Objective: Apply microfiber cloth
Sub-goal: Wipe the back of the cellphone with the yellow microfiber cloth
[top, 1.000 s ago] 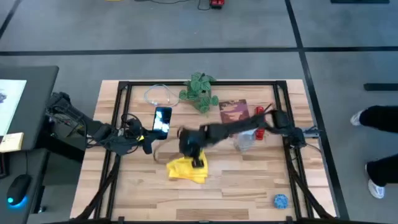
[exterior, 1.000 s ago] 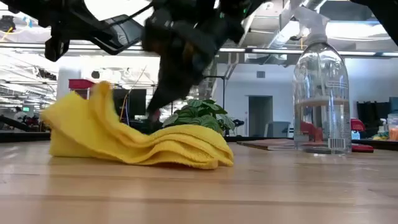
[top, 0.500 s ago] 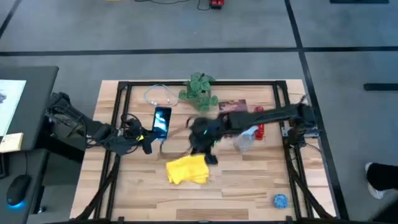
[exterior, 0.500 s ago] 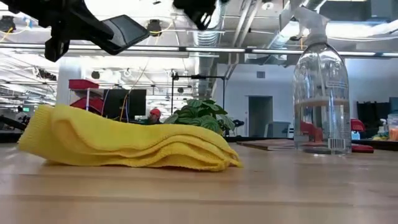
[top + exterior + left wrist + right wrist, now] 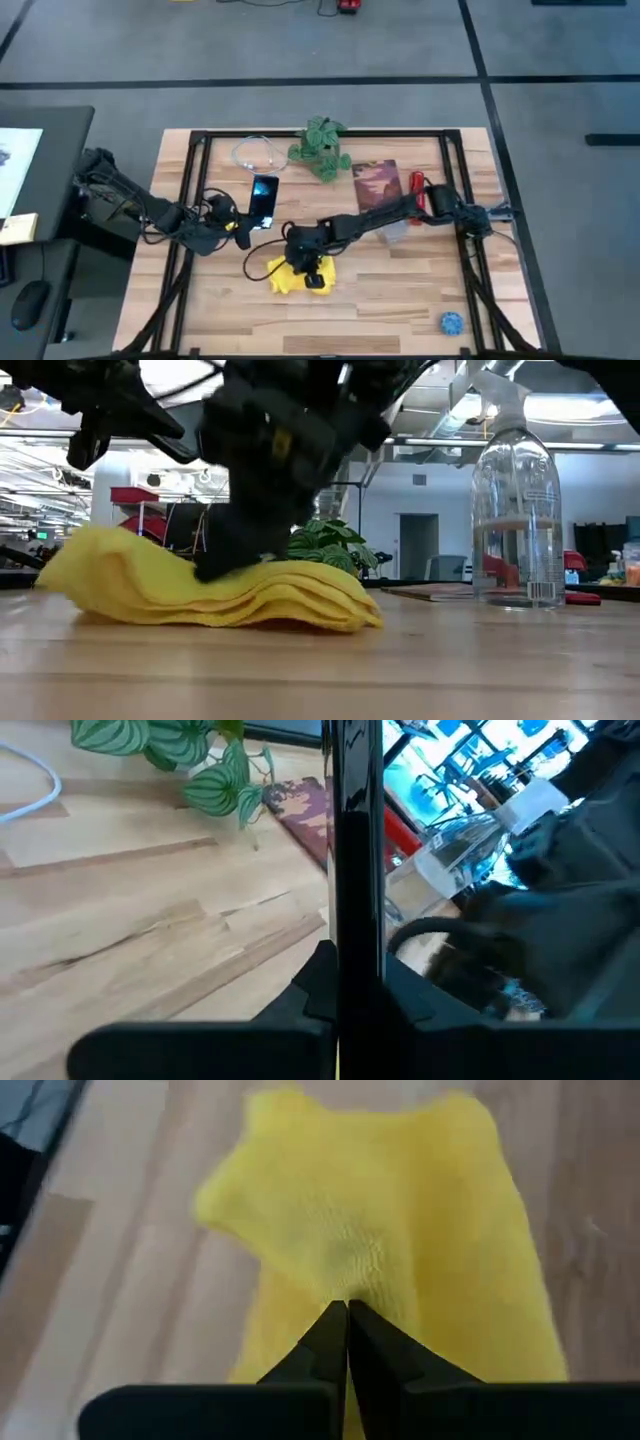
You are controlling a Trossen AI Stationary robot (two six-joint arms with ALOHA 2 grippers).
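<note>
The yellow microfiber cloth (image 5: pixel 288 276) lies bunched in soft folds on the wooden table, left of centre and toward the near edge; it also fills the right wrist view (image 5: pixel 410 1210). My right gripper (image 5: pixel 312 274) reaches down onto it, shut, seen from the side in the low view (image 5: pixel 215 568). My left gripper (image 5: pixel 243 222) hovers to the cloth's far left, shut on a black phone (image 5: pixel 264 197) held above the table. My right gripper has its shut fingertips (image 5: pixel 335 1325) on a small raised pucker of the cloth's top layer (image 5: pixel 345 1285), near the cloth's middle, slanting down from above. The cloth stays flat on the table. My left gripper pinches the phone's lower end (image 5: pixel 355 955) between its two fingers, across its thin edge, clear of the table.
A clear spray bottle (image 5: pixel 395 228) stands right of the cloth under my right arm. A potted plant (image 5: pixel 320 145), a white cable (image 5: pixel 255 155) and a reddish board (image 5: pixel 377 180) lie along the far side. A blue ball (image 5: pixel 452 322) sits at the near right corner.
My right gripper had one side of the cloth raised, then left it and rose toward the far side; the raised part dropped flat. The gripper has now come back down onto the cloth's top.
</note>
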